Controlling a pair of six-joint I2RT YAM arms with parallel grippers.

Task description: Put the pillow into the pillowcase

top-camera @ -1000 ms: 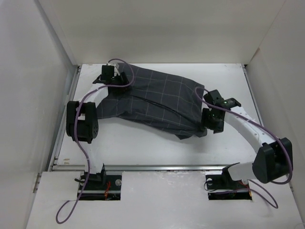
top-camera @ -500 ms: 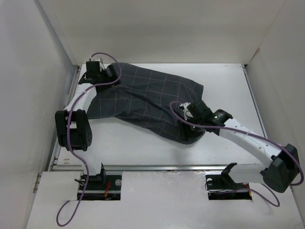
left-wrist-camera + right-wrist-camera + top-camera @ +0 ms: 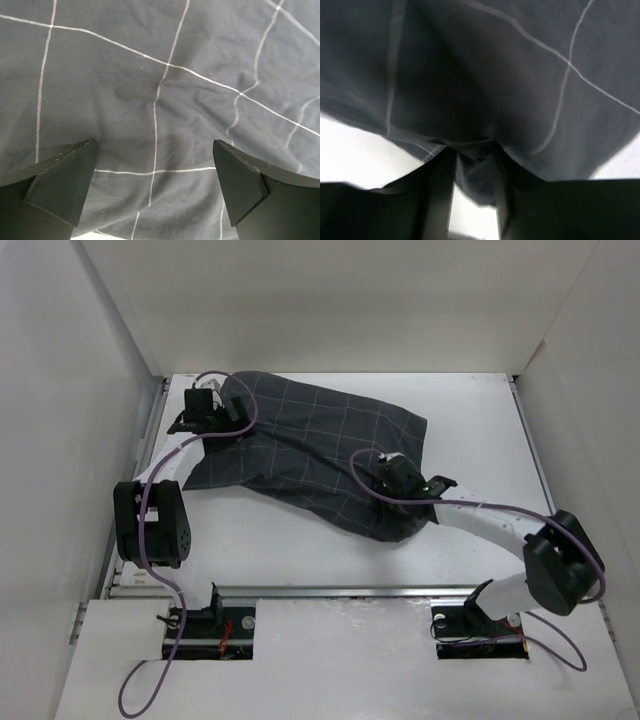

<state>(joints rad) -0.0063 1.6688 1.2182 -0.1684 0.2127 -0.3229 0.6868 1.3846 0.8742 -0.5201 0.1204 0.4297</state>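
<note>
White table [image 3: 280,560] makes the floor of a booth closed in by pale walls [image 3: 330,300], and both arm bases sit at its near edge. Closest in is the right gripper [image 3: 388,483], with its arm bent in from the right side so that it rests on the near-right end of the pillowcase [image 3: 310,450]. In the right wrist view its fingers [image 3: 442,185] stand close together with a bunched fold of the dark checked cloth nipped between them. Bare tabletop shows just under the hem.

The pillowcase lies rumpled on the table with its long axis on a diagonal. Its narrower end points toward the near right, and its broad end spreads toward the far-left corner. The thin light check lines follow the same slant.

At that far-left end the left gripper [image 3: 232,410] sits over the cloth. In the left wrist view its fingers [image 3: 65,175] are spread wide with nothing between them but flat, lightly creased fabric. Whether the tips press into the cloth or only hover over it cannot be told.
</note>
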